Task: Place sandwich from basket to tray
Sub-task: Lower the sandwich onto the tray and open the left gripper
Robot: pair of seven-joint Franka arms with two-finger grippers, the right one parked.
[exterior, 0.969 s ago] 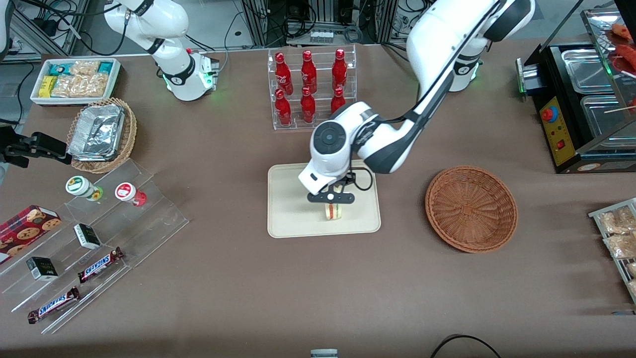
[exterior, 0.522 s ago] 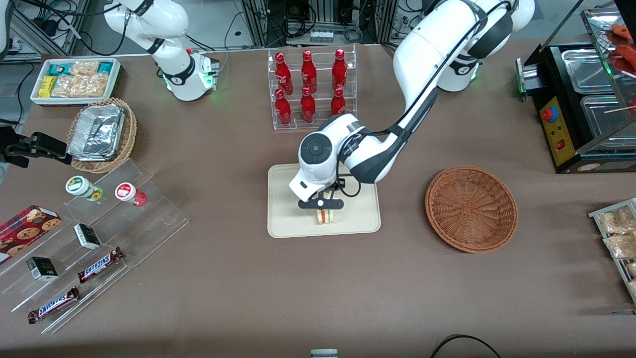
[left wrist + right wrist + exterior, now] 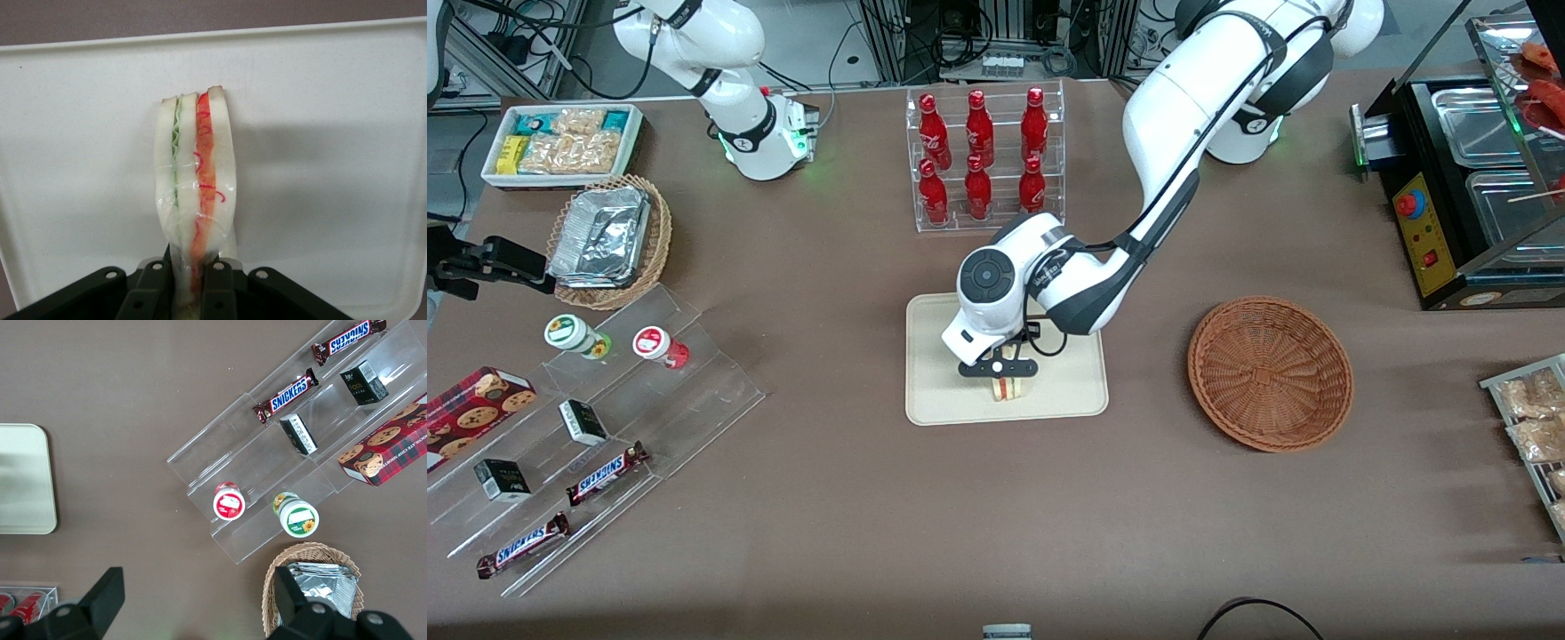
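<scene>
My gripper [image 3: 1000,374] is low over the cream tray [image 3: 947,404], shut on the sandwich [image 3: 1009,388]. The wrapped wedge hangs from the black fingers [image 3: 219,293] with its red and green filling edge showing [image 3: 197,180], close above the tray surface [image 3: 320,167]; I cannot tell whether it touches. The reddish-brown wicker basket [image 3: 1270,372] sits beside the tray, toward the working arm's end of the table, with nothing in it.
A clear rack of red bottles [image 3: 983,156] stands farther from the front camera than the tray. Toward the parked arm's end lie a clear stepped stand with snacks [image 3: 596,427], a tan basket with a foil container [image 3: 609,240] and a white snack bin [image 3: 560,142]. A black food warmer [image 3: 1467,178] stands at the working arm's end.
The gripper has carried the sandwich a little toward the parked arm's end and lower over the tray, still gripping it.
</scene>
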